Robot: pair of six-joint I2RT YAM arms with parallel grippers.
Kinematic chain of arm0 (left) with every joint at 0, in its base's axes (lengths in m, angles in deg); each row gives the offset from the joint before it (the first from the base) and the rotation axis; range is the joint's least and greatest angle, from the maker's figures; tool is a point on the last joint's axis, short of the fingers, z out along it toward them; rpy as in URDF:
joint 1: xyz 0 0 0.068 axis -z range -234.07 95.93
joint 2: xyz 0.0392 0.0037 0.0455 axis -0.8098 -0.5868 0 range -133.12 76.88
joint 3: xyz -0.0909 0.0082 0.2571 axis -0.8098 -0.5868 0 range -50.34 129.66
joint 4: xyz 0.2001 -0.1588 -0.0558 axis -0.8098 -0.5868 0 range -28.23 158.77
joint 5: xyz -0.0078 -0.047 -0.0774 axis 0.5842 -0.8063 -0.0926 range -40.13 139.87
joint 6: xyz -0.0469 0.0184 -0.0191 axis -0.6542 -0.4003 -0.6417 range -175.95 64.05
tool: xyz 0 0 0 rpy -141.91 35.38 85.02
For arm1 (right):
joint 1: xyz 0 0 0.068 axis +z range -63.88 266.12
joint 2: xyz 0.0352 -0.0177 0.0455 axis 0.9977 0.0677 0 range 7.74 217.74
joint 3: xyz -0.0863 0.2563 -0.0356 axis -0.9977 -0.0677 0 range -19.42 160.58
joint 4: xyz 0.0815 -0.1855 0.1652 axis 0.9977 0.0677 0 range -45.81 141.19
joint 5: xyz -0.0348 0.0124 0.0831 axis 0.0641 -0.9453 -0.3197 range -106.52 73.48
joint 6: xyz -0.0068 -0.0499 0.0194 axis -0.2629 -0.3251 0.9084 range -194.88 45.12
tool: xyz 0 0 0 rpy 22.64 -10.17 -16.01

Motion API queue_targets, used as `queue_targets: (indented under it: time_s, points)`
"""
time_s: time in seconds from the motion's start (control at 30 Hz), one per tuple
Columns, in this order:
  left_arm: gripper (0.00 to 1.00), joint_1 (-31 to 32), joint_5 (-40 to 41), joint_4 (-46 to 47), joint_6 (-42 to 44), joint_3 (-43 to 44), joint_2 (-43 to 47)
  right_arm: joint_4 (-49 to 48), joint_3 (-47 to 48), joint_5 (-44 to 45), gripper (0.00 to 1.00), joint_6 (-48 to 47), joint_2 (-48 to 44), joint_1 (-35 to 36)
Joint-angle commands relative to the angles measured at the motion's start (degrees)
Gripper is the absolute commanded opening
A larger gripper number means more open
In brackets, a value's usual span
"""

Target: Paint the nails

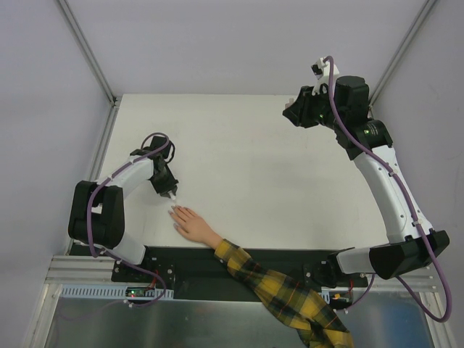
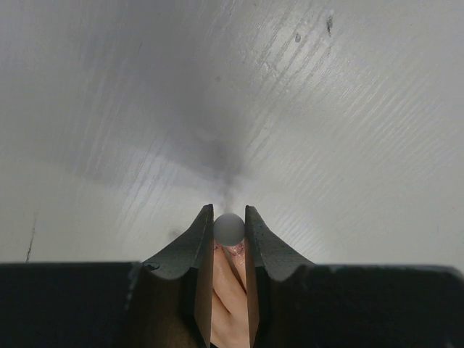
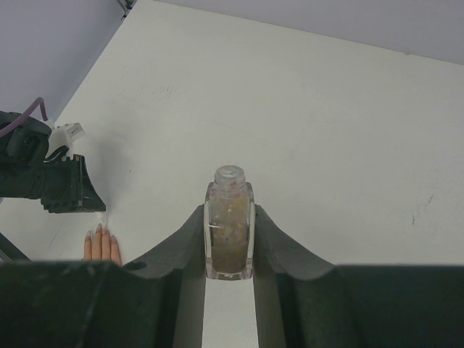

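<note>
1. White table [image 1: 275,167], grey walls around.
2. Left gripper [image 2: 229,214] — clamped on a small pale rounded piece [image 2: 229,229] — hangs just over the nails [image 1: 173,210] of a person's hand [image 1: 194,225].
3. Right gripper [image 3: 229,212], well away from that hand, clasps an uncapped glitter polish bottle [image 3: 230,243].

My top camera sits high above and behind the arm bases [image 1: 130,250], looking down on the whole bench [image 1: 275,181]. The left wrist camera rides very low, peering past its own fingers [image 2: 193,255] at the bench surface and a person's hand from close range. The right wrist camera hangs higher over the far right, looking down across the bench. With the top view it shares the left end effector [image 3: 90,204] and the person's hand [image 3: 101,246].
</note>
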Motion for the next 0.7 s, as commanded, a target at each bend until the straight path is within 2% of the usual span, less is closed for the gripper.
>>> queue_targets:
  time_s: [0.0,0.67]
  points:
    - [0.0,-0.46,1.27,-0.67,-0.42,1.44,-0.39,-2.55,1.7,-0.43,0.01,0.55,-0.48,-0.46]
    - [0.0,-0.46,1.89,-2.61,-0.24,-1.29,1.54,-2.55,1.17,-0.43,0.01,0.46,-0.92,-0.46]
